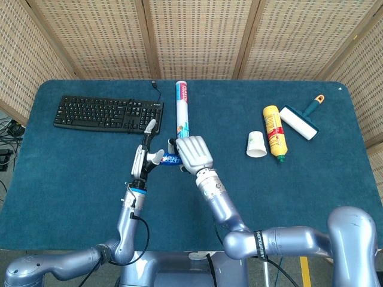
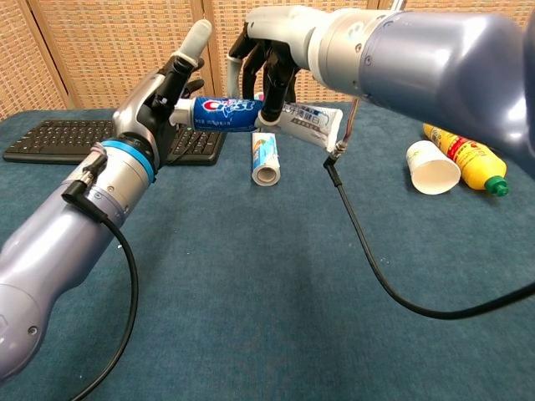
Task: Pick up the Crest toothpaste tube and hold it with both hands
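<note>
The blue Crest toothpaste tube (image 2: 224, 114) hangs level above the table between my two hands. My left hand (image 2: 170, 93) grips its white cap end, with one finger sticking up. My right hand (image 2: 269, 60) comes down from above and its fingers wrap the tube near the flat white tail (image 2: 311, 122). In the head view only a short blue stretch of the tube (image 1: 171, 159) shows between my left hand (image 1: 145, 153) and the back of my right hand (image 1: 193, 153).
A second long white and blue tube (image 1: 182, 110) lies on the blue cloth behind the hands. A black keyboard (image 1: 108, 112) sits at the back left. A paper cup (image 1: 256, 144), a yellow bottle (image 1: 274, 130) and a lint roller (image 1: 300, 119) lie to the right.
</note>
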{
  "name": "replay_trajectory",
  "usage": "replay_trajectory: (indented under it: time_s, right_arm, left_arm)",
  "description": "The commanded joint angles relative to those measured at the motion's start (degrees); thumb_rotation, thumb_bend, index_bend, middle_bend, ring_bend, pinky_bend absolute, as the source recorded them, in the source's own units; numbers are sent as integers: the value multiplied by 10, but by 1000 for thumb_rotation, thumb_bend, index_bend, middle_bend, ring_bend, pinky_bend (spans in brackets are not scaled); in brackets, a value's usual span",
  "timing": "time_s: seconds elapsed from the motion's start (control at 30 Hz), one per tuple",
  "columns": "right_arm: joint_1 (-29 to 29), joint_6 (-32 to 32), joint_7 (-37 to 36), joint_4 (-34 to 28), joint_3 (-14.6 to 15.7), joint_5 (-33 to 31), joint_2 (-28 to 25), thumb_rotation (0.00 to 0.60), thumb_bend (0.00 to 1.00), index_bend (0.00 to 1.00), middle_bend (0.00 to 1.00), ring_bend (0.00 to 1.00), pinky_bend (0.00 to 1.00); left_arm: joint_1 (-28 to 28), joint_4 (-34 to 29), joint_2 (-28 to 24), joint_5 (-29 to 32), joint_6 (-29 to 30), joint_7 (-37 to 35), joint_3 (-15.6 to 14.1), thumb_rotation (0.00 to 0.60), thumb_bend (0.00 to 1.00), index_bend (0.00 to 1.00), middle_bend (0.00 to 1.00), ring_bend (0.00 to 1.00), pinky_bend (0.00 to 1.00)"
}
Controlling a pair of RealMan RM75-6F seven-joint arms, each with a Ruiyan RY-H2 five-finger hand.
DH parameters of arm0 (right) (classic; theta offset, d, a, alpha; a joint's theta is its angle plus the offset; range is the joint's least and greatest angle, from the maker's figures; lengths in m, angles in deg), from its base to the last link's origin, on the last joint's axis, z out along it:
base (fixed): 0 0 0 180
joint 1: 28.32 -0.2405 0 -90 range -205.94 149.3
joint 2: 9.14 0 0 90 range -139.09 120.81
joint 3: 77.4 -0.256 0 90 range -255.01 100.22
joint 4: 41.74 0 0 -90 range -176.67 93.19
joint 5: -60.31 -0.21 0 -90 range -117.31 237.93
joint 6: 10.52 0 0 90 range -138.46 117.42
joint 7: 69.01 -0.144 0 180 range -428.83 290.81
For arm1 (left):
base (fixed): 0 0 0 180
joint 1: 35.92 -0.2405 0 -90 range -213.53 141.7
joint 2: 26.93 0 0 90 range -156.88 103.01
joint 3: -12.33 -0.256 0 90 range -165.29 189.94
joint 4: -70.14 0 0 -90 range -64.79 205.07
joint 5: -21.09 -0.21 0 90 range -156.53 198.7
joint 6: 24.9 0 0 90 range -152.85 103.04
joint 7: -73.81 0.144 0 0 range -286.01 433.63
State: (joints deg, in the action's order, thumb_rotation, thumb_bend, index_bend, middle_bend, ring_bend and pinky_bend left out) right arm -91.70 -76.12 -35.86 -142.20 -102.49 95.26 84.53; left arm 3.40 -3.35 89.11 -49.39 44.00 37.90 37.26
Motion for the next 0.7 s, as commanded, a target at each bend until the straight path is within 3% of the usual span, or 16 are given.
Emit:
replay_trajectory:
  time_s: [0.03,0.7]
  right_arm:
    - [1,-2,0,-3,0,-1,-3,600,625,682,704,605,698]
    - [5,-7,-14,-11,5,-9,-14,600,627,682,704,605,698]
  left_arm:
    - [-1,1,1,0,2,-1,2,207,0,0,0,0,0]
    - [-7,-21,-3,7,2,-8,15,229,0,0,0,0,0]
